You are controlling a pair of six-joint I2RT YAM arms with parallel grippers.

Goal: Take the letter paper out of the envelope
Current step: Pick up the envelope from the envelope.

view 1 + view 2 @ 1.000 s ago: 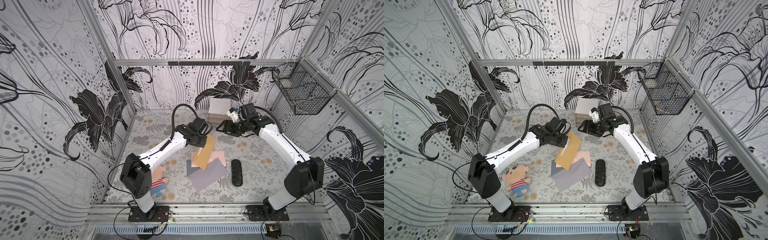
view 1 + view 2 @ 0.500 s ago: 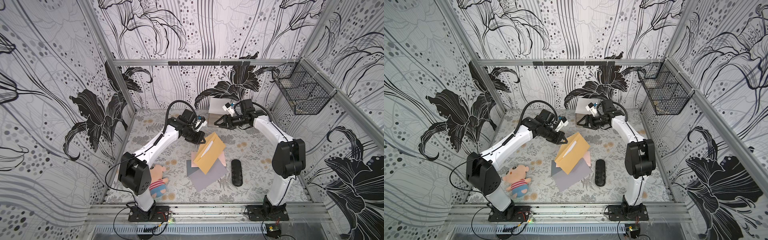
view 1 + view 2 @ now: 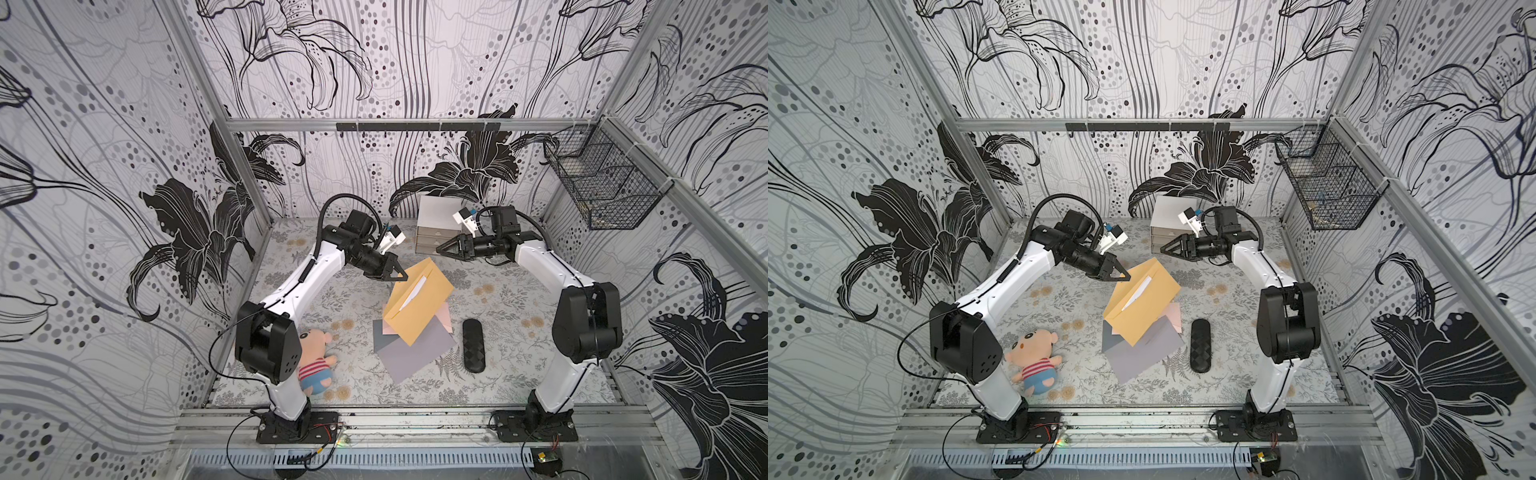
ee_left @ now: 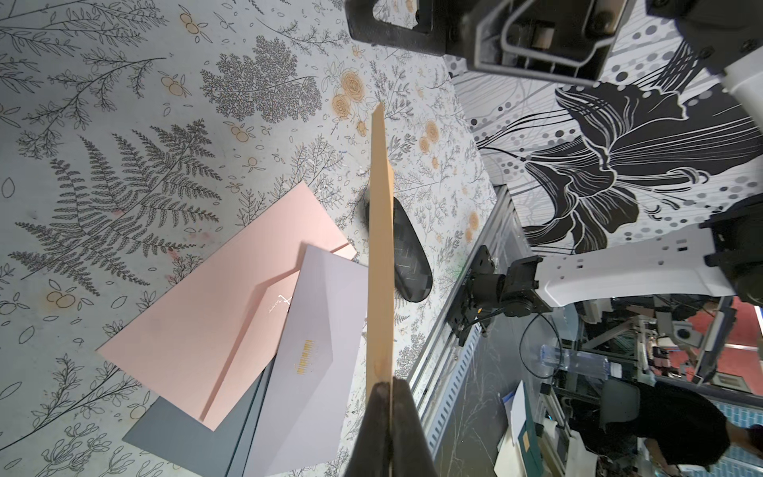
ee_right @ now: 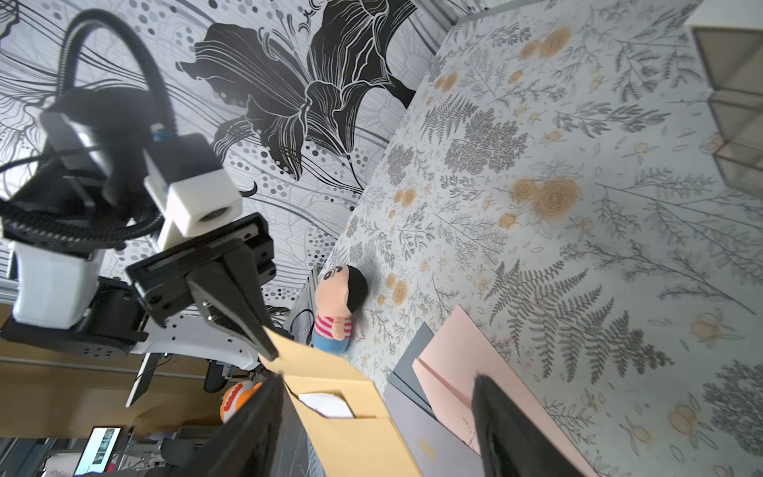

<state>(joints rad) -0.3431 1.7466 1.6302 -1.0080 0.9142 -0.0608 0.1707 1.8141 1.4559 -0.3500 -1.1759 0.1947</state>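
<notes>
A yellow envelope [image 3: 417, 301] [image 3: 1142, 303] hangs tilted above the table's middle. My left gripper [image 3: 401, 276] [image 3: 1125, 276] is shut on its far left corner. In the left wrist view the envelope [image 4: 380, 247] shows edge-on, pinched at the left gripper [image 4: 390, 386]. The white letter paper [image 3: 415, 291] [image 5: 326, 404] peeks from the envelope's slit. My right gripper [image 3: 441, 250] [image 3: 1165, 248] is open and level, just behind the envelope and apart from it. In the right wrist view the right gripper [image 5: 377, 378] frames the envelope [image 5: 355, 413] with nothing between its fingers.
Under the raised envelope lie a pink envelope [image 4: 214, 297], a lilac one [image 4: 313, 363] and a dark grey one [image 3: 380, 340]. A black oval case [image 3: 473, 345] sits right of them, a plush doll [image 3: 316, 357] front left, a small drawer box [image 3: 436, 224] at the back, and a wire basket [image 3: 602, 191] on the right wall.
The left gripper has swung the envelope from hanging narrow to lying broad, with the slit and paper showing. The right arm has drawn back and its open gripper now points at the envelope.
</notes>
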